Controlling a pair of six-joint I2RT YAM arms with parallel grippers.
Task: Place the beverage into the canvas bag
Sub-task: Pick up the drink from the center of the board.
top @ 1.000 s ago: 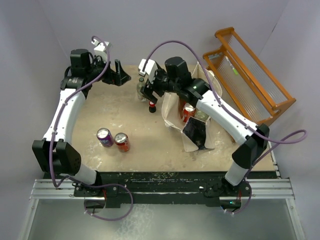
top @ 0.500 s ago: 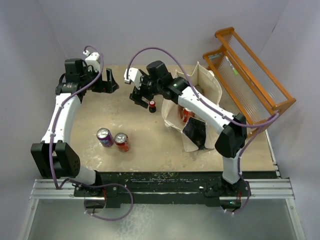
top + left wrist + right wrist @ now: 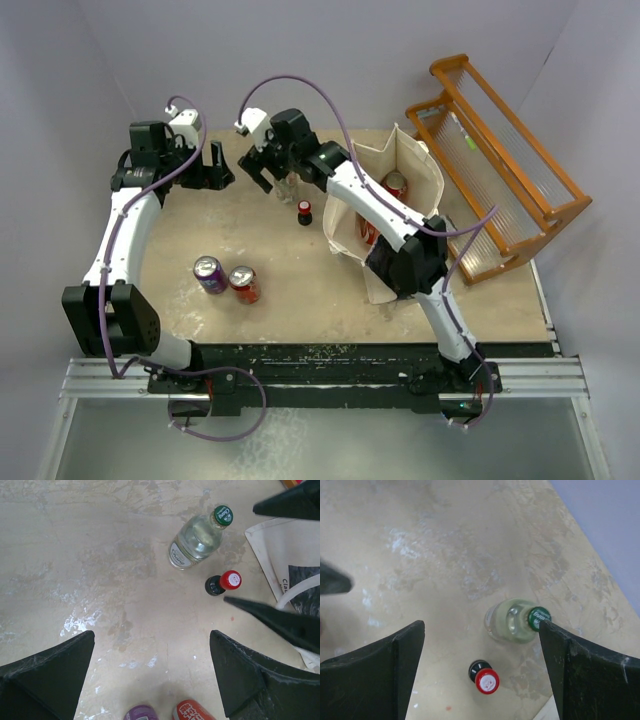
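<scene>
Four drinks are outside the bag, at least one inside.

Canvas bag (image 3: 425,185): on the right half of the table (image 3: 290,300), mouth open upward, cream walls, dark print on the side facing the near edge. Contents: one red can (image 3: 396,185) at the far end of the opening. A second red item (image 3: 367,232) sits nearer in the opening, partly covered by the right arm; I cannot tell what it is.

Clear bottle (image 3: 512,622), green cap: stands near the far edge, about mid-width, left of the bag and apart from it. Contents look pale and clear.

Small dark bottle (image 3: 484,676), red cap: upright, just nearer than the clear bottle, between it and the bag's left wall, touching neither.

Purple can (image 3: 209,274) and second red can (image 3: 243,284): upright, side by side, left of centre toward the near edge; purple on the left.

Right gripper (image 3: 481,630): jaws spread wide, nothing between them. It hangs above the clear bottle, whose cap shows close to the right-hand finger in the wrist view; contact cannot be told.

Left gripper (image 3: 152,637): jaws fully apart, empty, over bare table near the far left corner, pointed toward the two bottles.

Orange wooden rack (image 3: 500,150): at the far right corner, beside the bag.
</scene>
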